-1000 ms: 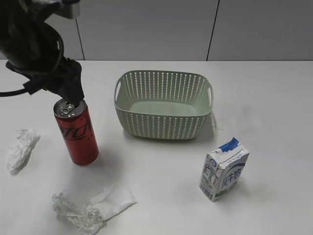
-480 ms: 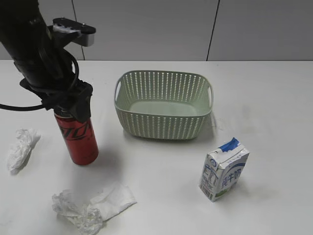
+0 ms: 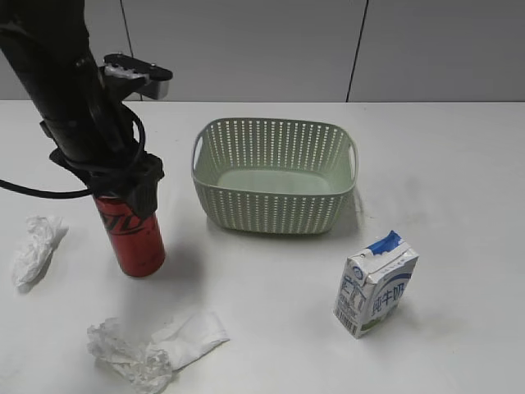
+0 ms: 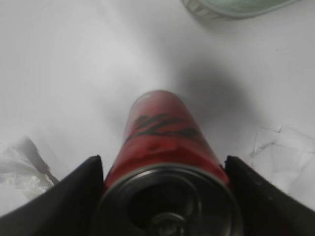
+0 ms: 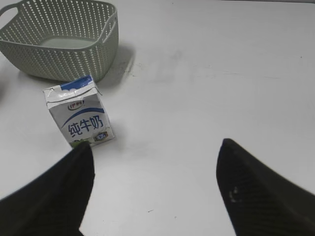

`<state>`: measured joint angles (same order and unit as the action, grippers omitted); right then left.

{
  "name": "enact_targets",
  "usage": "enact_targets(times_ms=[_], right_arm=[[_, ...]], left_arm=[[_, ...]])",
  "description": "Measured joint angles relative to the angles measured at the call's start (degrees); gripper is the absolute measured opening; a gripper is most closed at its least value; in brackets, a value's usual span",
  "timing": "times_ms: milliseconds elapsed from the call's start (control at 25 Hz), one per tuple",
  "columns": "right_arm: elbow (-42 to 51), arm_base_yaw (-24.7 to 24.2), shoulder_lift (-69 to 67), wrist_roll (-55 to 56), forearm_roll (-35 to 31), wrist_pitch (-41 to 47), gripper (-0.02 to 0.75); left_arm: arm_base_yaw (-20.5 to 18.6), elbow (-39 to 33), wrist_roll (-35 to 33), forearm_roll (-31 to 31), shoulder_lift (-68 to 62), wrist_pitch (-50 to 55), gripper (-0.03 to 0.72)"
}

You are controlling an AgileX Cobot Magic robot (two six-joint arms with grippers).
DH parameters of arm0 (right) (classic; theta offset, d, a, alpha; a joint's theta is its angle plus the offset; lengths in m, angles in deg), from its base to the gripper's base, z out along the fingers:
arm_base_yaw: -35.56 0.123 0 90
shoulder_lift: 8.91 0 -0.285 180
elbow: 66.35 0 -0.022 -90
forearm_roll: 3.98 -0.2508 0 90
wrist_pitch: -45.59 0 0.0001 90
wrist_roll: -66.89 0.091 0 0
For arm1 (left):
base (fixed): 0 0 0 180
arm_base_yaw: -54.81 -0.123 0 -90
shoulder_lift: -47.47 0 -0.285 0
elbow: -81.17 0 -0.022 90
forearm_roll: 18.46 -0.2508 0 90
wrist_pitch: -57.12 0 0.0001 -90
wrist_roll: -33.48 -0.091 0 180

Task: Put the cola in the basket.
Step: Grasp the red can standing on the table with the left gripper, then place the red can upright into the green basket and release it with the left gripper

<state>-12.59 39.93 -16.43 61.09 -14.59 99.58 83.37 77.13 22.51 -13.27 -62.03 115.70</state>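
White tabletop (image 3: 459,164) carries everything, grey wall panels behind it. Largest is the basket (image 3: 275,175), pale green, perforated, standing empty. Left of the basket stands the cola (image 3: 133,234), upright on the tabletop, its top covered by the left gripper (image 3: 123,187), whose jaws sit either side of the can; whether they press it cannot be told. Right and nearer than the basket, a milk carton (image 3: 375,284) stands ahead and to the left of the right gripper (image 5: 155,189), jaws apart.
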Motion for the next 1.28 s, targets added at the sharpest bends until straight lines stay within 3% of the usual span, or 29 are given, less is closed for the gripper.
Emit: enact_targets(times_ms=[120, 400, 800, 1080, 1280], right_arm=[[0.0, 0.0, 0.0, 0.0, 0.0, 0.0, 0.586], [0.0, 0.0, 0.0, 0.0, 0.0, 0.0, 0.586], [0.0, 0.0, 0.0, 0.0, 0.0, 0.0, 0.586], [0.0, 0.0, 0.0, 0.0, 0.0, 0.0, 0.586], [0.0, 0.0, 0.0, 0.0, 0.0, 0.0, 0.586]], left_arm=[[0.0, 0.0, 0.0, 0.0, 0.0, 0.1, 0.507], [0.0, 1.9, 0.0, -0.1, 0.0, 4.4, 0.501], [0.0, 20.1, 0.0, -2.0, 0.0, 11.0, 0.501], [0.1, 30.3, 0.2, 2.0, -0.6, 11.4, 0.501], [3.3, 37.2, 0.2, 3.8, -5.9, 11.9, 0.501]])
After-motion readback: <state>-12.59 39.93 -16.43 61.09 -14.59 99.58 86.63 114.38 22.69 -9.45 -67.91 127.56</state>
